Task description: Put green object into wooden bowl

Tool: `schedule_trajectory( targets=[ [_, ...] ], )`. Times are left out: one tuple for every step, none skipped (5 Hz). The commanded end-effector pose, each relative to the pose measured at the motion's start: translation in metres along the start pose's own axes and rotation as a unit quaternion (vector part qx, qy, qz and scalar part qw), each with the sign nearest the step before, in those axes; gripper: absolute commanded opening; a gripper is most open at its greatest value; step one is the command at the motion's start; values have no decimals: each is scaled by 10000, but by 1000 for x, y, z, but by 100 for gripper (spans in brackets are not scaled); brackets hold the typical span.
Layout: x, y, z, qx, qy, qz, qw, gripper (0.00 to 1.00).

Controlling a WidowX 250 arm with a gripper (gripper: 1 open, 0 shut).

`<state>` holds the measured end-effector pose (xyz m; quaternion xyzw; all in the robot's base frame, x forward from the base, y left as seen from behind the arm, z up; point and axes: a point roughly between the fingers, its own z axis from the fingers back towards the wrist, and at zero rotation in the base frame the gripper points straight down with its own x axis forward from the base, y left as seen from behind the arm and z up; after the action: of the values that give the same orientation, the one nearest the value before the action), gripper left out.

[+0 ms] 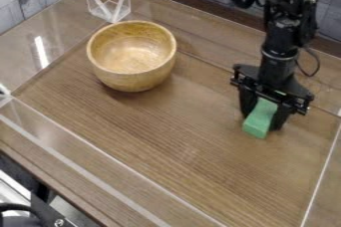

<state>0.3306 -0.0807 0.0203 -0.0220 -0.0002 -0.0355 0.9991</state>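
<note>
The jaws (269, 109) sit around the green block (260, 119) on the bench (173, 141), well apart from the wooden bowl (131, 56), probably to pinch its 2 sides, though how far open or whether gripping I cannot tell.

— What is the block doing?
— The block (258, 120) is showing bright green and oblong, lying at a slant on the worktop (167, 141), with the tool (273, 110) partly covering it.
— And the bowl?
— The bowl (132, 55) is sitting upright well apart from the block, round, light tan and thick-walled, its mouth facing up and its inside showing bare wood.
</note>
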Motion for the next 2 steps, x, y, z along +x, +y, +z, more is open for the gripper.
schedule_trajectory(
  targets=[
    [15,3,20,13,-278,-130,9995,0],
    [18,10,22,37,-262,-112,9996,100]
  ],
)
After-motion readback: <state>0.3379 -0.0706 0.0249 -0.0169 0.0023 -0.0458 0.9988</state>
